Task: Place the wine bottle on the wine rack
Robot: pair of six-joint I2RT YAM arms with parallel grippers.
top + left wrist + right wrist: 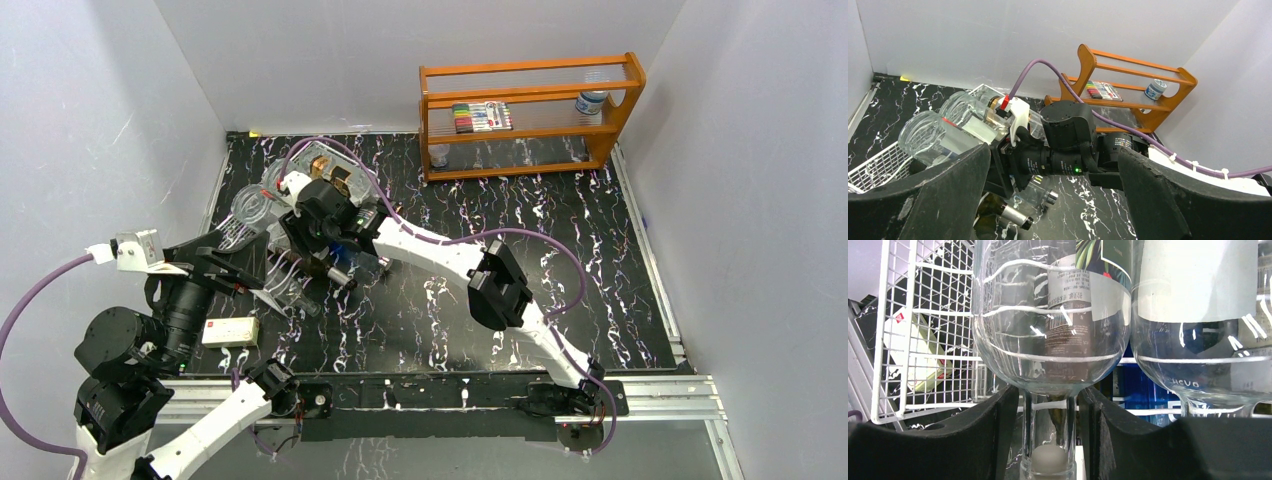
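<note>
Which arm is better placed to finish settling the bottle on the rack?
Right. The right gripper straddles the neck of the bottle, which lies on the rack. The left gripper is wide open, off the bottle, holding nothing.

You've got three clear wine bottles [1048,315] side by side, one dark bottle [990,205] lower left, one white wire rack [875,170], one orange shelf [530,95], one marker pack [482,117], one white box [230,331], two arms [440,250].

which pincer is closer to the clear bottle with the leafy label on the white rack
Right. The right pincer straddles the neck of the bottle, one finger on each side with slim gaps. The left pincer is wide open beside the rack, holding nothing and farther from the bottle.
</note>
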